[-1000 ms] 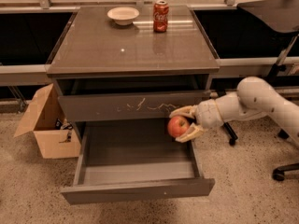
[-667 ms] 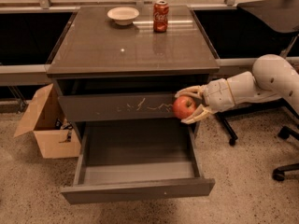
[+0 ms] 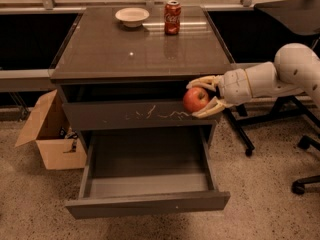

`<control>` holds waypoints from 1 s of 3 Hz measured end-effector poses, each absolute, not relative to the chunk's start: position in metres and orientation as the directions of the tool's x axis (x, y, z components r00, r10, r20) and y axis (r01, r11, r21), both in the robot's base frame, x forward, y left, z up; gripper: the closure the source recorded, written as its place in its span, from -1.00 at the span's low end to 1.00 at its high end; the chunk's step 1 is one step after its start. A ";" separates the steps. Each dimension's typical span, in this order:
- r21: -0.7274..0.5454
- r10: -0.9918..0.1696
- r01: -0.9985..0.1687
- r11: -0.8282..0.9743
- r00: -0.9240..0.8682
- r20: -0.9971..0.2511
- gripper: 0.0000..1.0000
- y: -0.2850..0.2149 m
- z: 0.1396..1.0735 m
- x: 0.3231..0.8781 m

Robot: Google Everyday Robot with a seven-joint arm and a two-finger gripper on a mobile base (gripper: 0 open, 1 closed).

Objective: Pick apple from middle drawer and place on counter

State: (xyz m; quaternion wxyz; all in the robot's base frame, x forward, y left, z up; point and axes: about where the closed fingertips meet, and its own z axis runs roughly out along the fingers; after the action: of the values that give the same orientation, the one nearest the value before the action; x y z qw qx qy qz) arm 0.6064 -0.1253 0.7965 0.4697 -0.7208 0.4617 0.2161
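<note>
Fingers [image 3: 203, 82] clamped on the apple [image 3: 195, 99], one pale fingertip over its top and the other under its lower right side. Hold it right of centre in the camera view, off any surface, just below the front edge of the bench [image 3: 100, 54] and in front of the right end of the scratched drawer front [image 3: 115, 116]. Cannot tell whether the apple touches that front. Reach in from the right edge of the frame on a white, rounded arm [image 3: 272, 76], roughly level, wrist toward the cabinet.

Below the apple, the middle drawer [image 3: 150, 204], pulled far out toward the bottom of the frame, plain grey front panel nearest the camera, bare grey floor inside. Apple above its right rear corner, well clear of the drawer floor.

On the bench, in the upper middle of the frame: a shallow white bowl [image 3: 132, 16] and, just to its right, a red Coca-Cola can [image 3: 172, 17], upright, the two near each other but apart. Both toward the far edge of the glossy top, well apart from the apple.

At left centre, on the speckled floor, an open cardboard box [image 3: 47, 139] just beside the cabinet. In the upper right corner, a black tabletop [image 3: 295, 14]; beneath it, behind the arm, dark chair legs with castors [image 3: 248, 149].
</note>
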 end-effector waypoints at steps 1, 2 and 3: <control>-0.525 -0.438 -0.839 -0.144 0.530 -0.726 1.00 -0.117 0.846 0.630; -0.577 -0.406 -0.805 -0.136 0.577 -0.709 1.00 -0.111 0.894 0.658; -0.628 -0.404 -0.770 -0.112 0.613 -0.679 1.00 -0.116 0.925 0.670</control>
State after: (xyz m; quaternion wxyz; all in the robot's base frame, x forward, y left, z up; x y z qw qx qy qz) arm 0.6697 -0.1159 0.9250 0.5295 -0.7252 0.4047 0.1727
